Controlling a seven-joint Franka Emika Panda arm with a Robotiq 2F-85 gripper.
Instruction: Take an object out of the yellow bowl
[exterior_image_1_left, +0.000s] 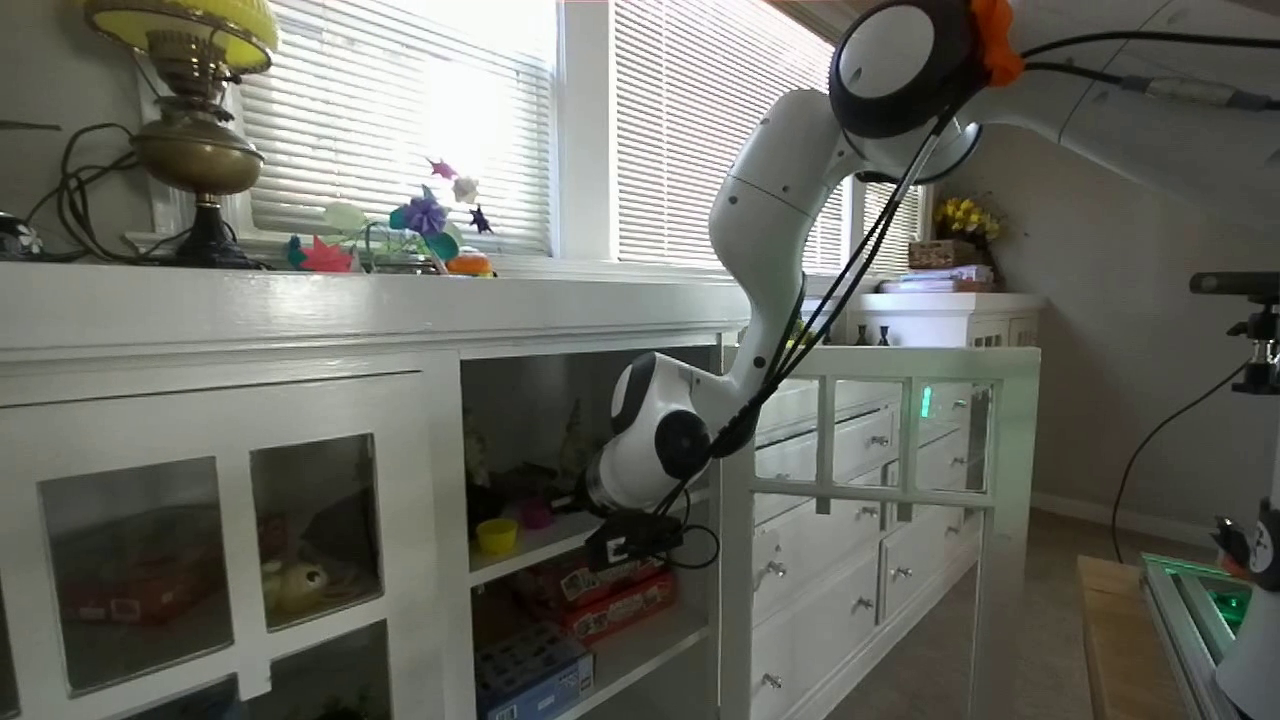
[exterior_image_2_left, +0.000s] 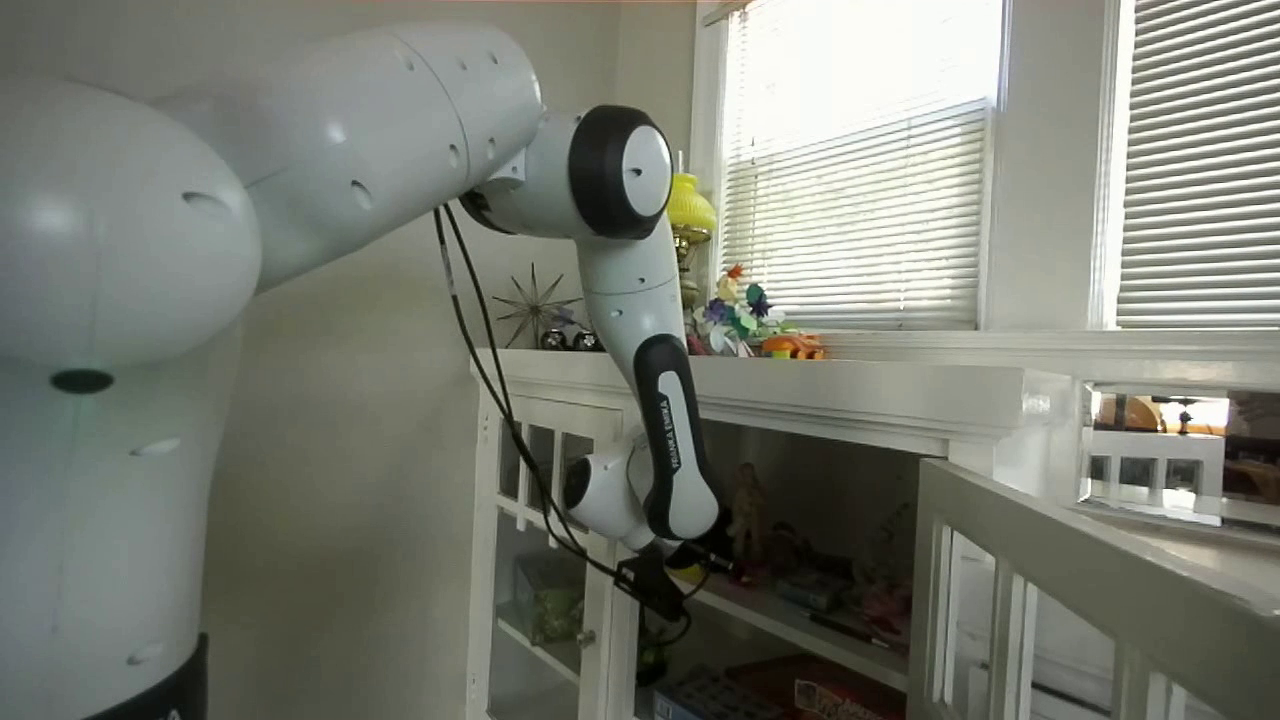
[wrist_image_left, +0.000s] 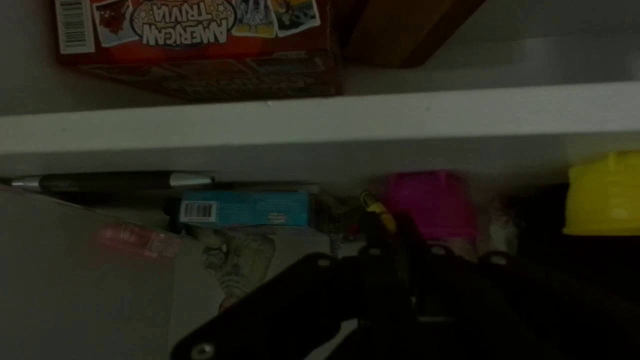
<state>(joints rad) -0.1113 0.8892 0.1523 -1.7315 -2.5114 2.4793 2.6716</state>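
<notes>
The yellow bowl (exterior_image_1_left: 497, 536) stands on the cabinet's middle shelf near its front edge, in an exterior view. It is partly hidden behind the arm in an exterior view (exterior_image_2_left: 688, 574) and shows at the right edge of the wrist view (wrist_image_left: 604, 200). What is inside it is hidden. My gripper (wrist_image_left: 387, 218) is nearly closed, with a small slim yellow object (wrist_image_left: 377, 207) between its fingertips, its end sticking out past them. The gripper is to the side of the yellow bowl, apart from it, in front of a magenta cup (wrist_image_left: 432, 202). The wrist view is very dark.
The shelf edge (wrist_image_left: 300, 122) runs across the wrist view. A black pen (wrist_image_left: 110, 180) and a blue box (wrist_image_left: 245, 207) lie on the shelf. A red trivia box (wrist_image_left: 200, 45) is on the shelf below. The open cabinet door (exterior_image_1_left: 890, 490) stands beside the arm.
</notes>
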